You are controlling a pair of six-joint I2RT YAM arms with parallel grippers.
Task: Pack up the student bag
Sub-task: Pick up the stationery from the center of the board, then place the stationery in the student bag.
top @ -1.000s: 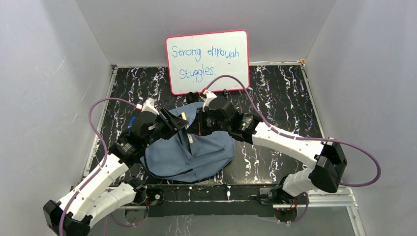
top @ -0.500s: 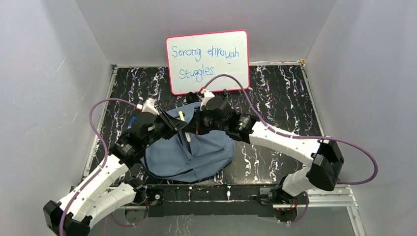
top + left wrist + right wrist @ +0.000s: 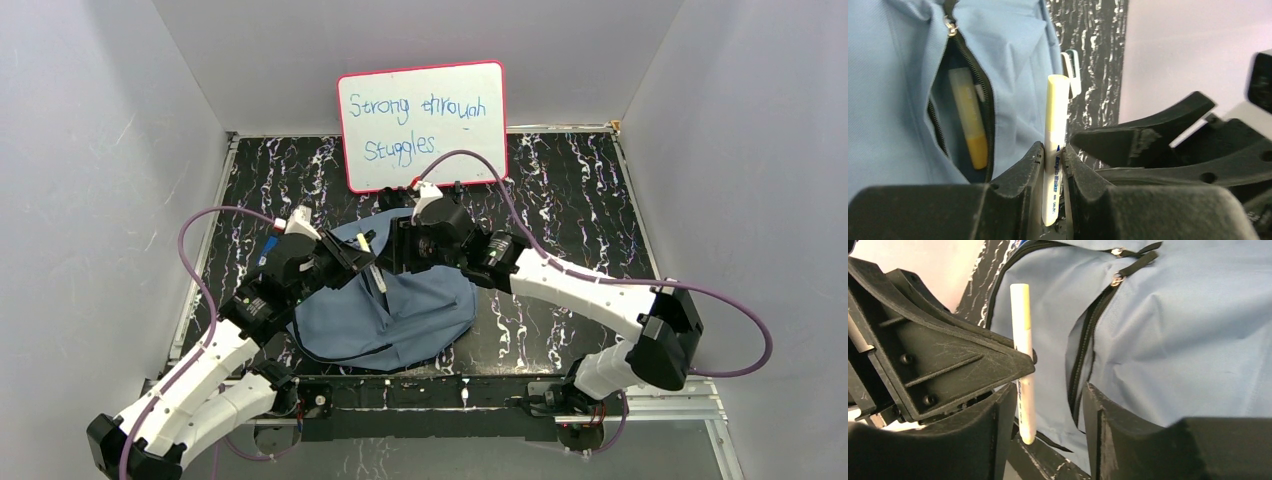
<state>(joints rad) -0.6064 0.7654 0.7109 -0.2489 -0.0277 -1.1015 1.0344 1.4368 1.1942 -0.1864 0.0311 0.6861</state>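
Grey-blue student bag [image 3: 400, 310] lies flat just in front of the whiteboard [image 3: 420, 120], its zip pocket [image 3: 960, 125] open with one yellow-tipped pen [image 3: 970, 120] inside. Left gripper [image 3: 1053, 165] clamps a pale yellow marker [image 3: 1055, 115], not yet inserted. Right gripper [image 3: 1048, 400] stands with jaws apart, gripping nothing.

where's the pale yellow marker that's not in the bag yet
In the left wrist view the marker is clamped upright in the left gripper, over the student bag, beside its open zip pocket.
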